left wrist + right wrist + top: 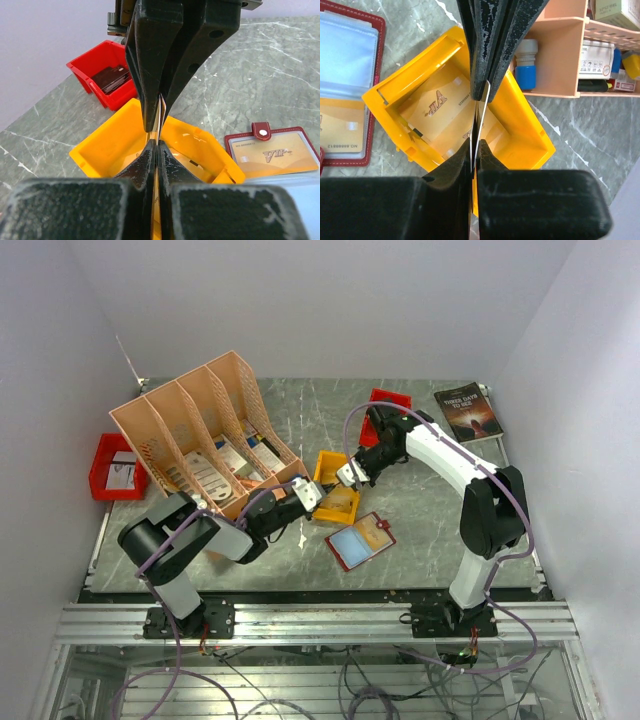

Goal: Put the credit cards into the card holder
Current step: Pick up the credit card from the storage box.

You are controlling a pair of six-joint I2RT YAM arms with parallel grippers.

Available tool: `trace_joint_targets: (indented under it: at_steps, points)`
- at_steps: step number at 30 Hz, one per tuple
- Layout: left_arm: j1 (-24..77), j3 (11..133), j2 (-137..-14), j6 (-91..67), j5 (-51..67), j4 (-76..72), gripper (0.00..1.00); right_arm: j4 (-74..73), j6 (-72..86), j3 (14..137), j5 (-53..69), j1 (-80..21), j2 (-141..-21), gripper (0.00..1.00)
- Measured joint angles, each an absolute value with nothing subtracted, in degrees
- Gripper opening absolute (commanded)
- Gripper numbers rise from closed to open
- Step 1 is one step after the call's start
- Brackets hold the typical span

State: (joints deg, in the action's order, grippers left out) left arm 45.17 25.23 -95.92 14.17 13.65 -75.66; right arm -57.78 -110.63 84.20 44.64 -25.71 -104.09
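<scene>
A yellow bin (pixel 335 502) sits mid-table, and both grippers meet above it. My left gripper (pixel 157 142) is shut on, and my right gripper (pixel 474 142) is letting go of, the same thin credit card (pixel 481 117), which stands edge-on between them. In the top view the left gripper (pixel 311 496) comes from the left and the right gripper (pixel 349 474) from the right. Another gold credit card (pixel 440 107) lies inside the bin. The card holder (pixel 361 540) lies open just in front of the bin, red-rimmed, with a gold card (pixel 272 152) in one clear pocket.
An orange file organizer (pixel 200 435) with small boxes and bottles stands at the back left, with a red bin (pixel 115 465) beside it. A second red bin (pixel 105 77) holding dark cards sits behind the yellow one. A dark book (pixel 468 410) lies at the back right.
</scene>
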Motion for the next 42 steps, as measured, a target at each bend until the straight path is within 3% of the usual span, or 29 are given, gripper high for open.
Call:
trace_joint_targets:
  at_steps: [8,12,20,28,35,42]
  points:
    - [45.15,25.21,-95.5,14.76,11.11,-73.84,0.07,-55.53,-106.59,84.47,45.08,-25.76,-106.76,0.08]
    - [45.15,25.21,-95.64,14.41,10.44,-74.08,0.07,-54.81,-105.58,84.73,45.15,-25.78,-108.57,0.25]
    - [45.1,25.17,-93.82,12.03,8.82,-74.11,0.07,-54.28,-99.79,85.08,45.65,-25.82,-108.79,0.36]
    - [45.1,21.91,-86.04,3.9,5.45,-73.89,0.07,-50.76,-86.61,87.66,47.33,-25.69,-108.73,0.56]
    - [45.08,18.85,-76.49,-9.21,2.66,-71.37,0.07,-46.11,-72.36,88.09,49.28,-23.7,-105.47,0.62]
    - [45.08,19.33,-63.92,-27.31,3.01,-59.51,0.07,-44.71,-64.29,85.67,56.4,-18.87,-95.33,0.64]
